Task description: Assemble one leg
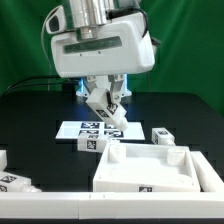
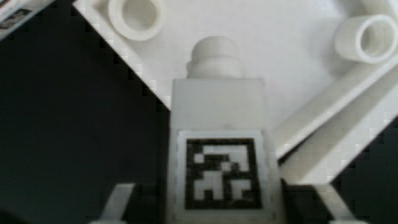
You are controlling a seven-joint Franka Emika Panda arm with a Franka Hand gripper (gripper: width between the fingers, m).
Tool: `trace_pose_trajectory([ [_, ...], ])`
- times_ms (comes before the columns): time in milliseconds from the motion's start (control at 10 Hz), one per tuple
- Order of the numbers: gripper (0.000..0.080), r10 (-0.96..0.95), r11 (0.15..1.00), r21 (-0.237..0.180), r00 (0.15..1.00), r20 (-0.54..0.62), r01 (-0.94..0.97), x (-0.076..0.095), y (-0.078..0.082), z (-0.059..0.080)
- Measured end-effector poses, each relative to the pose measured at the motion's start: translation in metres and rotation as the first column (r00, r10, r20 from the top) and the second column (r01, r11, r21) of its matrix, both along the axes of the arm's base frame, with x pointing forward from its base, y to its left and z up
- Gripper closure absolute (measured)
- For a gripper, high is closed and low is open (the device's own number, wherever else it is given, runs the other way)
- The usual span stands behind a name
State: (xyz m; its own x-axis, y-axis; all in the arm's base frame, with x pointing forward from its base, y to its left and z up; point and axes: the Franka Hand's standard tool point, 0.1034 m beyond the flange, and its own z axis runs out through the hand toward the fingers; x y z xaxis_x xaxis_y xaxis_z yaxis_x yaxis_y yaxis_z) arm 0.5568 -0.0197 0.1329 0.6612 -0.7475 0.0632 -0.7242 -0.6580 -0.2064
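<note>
The gripper clamps a tilted leg, seemingly over the tabletop.

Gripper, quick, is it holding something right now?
Gripper: closed, holding one white leg by its tagged end.

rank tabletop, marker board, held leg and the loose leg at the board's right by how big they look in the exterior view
1. tabletop
2. marker board
3. held leg
4. loose leg
</note>
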Motion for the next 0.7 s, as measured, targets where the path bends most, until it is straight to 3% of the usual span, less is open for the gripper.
trace_pose_trajectory([
  [100, 0.0514, -0.012, 0.999, -0.031, 1.0, 0.022, 0.013, 0.003, 0.007, -0.001],
  [200, 0.0514, 0.027, 0.994, -0.105, 0.998, 0.064, -0.02, 0.016, 0.029, 0.001],
  [300, 0.0514, 0.085, 0.986, -0.149, 0.991, 0.105, -0.068, 0.026, 0.052, 0.001],
  [500, 0.0514, 0.134, 0.974, -0.204, 0.972, 0.193, -0.094, 0.051, 0.077, -0.003],
  [700, 0.0514, 0.147, 0.969, -0.229, 0.96, 0.238, -0.092, 0.044, 0.089, -0.012],
])
